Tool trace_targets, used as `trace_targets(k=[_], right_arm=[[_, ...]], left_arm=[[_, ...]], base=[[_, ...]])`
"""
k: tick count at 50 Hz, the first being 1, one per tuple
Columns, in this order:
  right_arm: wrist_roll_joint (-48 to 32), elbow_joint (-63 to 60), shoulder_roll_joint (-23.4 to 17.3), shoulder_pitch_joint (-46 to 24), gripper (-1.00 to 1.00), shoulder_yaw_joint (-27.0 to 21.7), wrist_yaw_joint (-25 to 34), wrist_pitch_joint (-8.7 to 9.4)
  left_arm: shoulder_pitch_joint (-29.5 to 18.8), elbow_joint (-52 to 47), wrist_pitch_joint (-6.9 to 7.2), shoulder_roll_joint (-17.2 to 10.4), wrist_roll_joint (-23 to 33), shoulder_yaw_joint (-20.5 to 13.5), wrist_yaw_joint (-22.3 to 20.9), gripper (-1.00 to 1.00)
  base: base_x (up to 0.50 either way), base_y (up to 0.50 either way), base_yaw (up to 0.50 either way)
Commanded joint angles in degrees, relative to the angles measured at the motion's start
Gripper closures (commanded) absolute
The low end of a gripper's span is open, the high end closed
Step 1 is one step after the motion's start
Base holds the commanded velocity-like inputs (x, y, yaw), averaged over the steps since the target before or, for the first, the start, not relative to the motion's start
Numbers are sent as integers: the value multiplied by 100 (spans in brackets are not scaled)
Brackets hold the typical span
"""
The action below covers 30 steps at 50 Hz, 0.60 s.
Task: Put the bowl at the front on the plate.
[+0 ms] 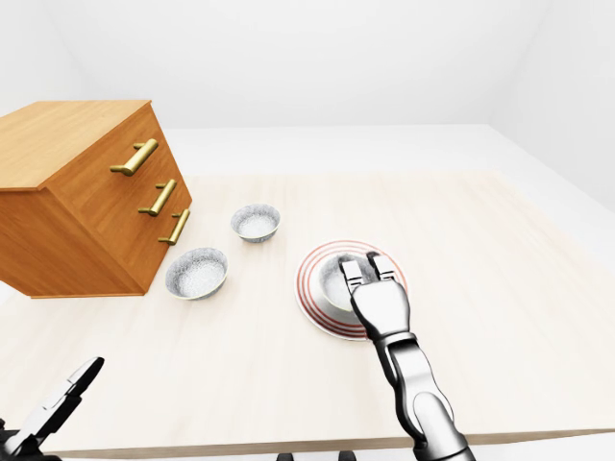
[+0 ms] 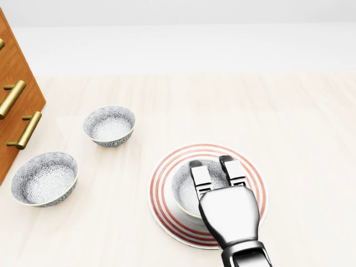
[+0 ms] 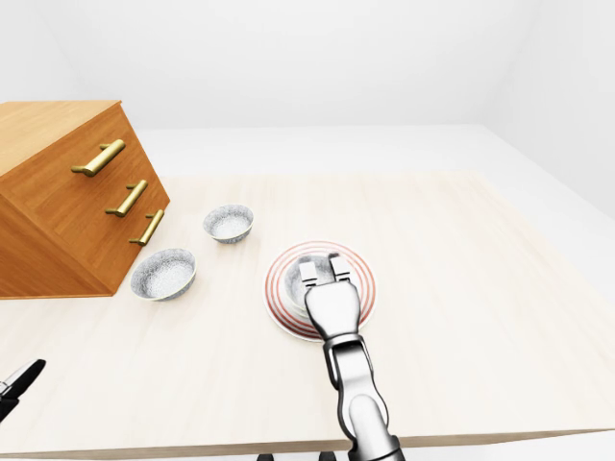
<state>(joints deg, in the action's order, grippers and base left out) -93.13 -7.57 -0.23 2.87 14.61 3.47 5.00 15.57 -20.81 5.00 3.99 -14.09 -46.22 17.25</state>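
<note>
A white plate (image 2: 162,172) with red rings lies on the pale wooden table, right of centre in the head view. A grey patterned bowl (image 2: 185,188) stands upright on its middle. My right hand (image 2: 212,164) reaches in from the bottom and hovers over the bowl's near rim, with two fingers (image 2: 199,173) curled down into the bowl. The thumb is hidden under the palm. My left hand (image 1: 60,396) hangs low at the bottom left of the left-eye view, fingers extended and empty, far from the plate.
Two more grey patterned bowls (image 2: 109,125) (image 2: 44,178) stand left of the plate. A wooden chest of drawers (image 1: 86,192) with brass handles sits tilted at the table's left. The table's near edge (image 1: 240,448) runs along the bottom.
</note>
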Motion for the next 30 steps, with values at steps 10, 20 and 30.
trace_targets(k=[10,20,30], right_arm=[[-47,29,-6,-10,-100,-11,-83,0],[-362,-638,-16,117,-100,85,243,0],[-1385,-2973,266,-391,-100,37,2379,0]], left_arm=[[-16,54,0,-12,2,18,12,-100],[-15,42,0,-14,4,15,17,-100],[12,-9,0,-7,16,13,5,-100]], base=[[0,0,0],[0,0,0],[0,0,0]])
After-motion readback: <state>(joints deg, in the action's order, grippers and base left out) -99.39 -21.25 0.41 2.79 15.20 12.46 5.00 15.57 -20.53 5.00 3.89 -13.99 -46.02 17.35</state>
